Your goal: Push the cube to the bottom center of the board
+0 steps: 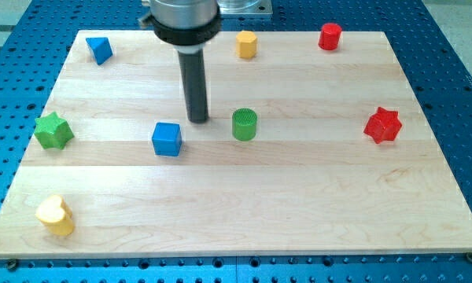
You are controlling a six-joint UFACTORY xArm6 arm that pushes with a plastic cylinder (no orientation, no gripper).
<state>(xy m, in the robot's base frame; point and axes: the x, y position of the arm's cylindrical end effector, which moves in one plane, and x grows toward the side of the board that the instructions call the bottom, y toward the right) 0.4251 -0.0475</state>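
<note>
Nearest is that yellow heart (55, 215). Bare rod, nothing grasped: my tip (198, 119) sits just far-right of the blue cube (167, 139), probably lining up a near-left shove.

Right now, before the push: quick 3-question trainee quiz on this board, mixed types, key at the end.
1. True or false: my tip touches the blue cube.
2. Which block sits nearest my tip on the view's right? A) red star B) green cylinder C) yellow heart
3. Fill in: the green star lies near the board's ____ edge in the view.

Key: 1 false, a gap shows, with my tip up and to the right of the cube. 2 B. 3 left.
</note>
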